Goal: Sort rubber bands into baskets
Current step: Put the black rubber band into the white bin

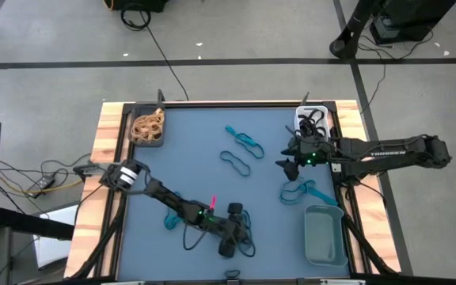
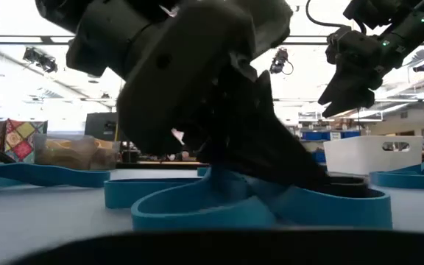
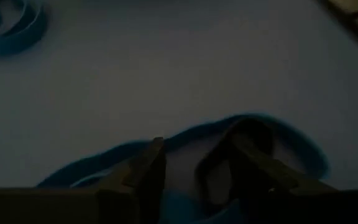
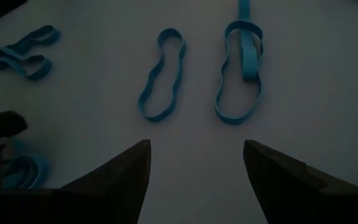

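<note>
Left gripper (image 1: 229,237) sits low at the bottom centre of the high view, fingers (image 3: 143,177) parted and straddling a blue band (image 3: 272,134) with a black band (image 3: 229,155) lying between them; whether it has pinched either one I cannot tell, but the pose suits a pick from the mat (image 1: 196,150). In the low view it fills the middle, pressed down among blue loops (image 2: 256,206).

Right gripper (image 1: 291,164) hangs at centre right, jaws wide and holding nothing, likely between a drop and the next pick. Its wrist view looks onto two blue bands (image 4: 161,74) lying apart on the mat, and more blue ones (image 1: 301,192) lie just below it in the high view.

Teal basket (image 1: 324,235) waits at lower right, apparently for the blue bands. White basket (image 1: 310,120) at upper right holds black ones. Dark basket (image 1: 146,127) at upper left holds tan ones, so each colour has its own home.
</note>
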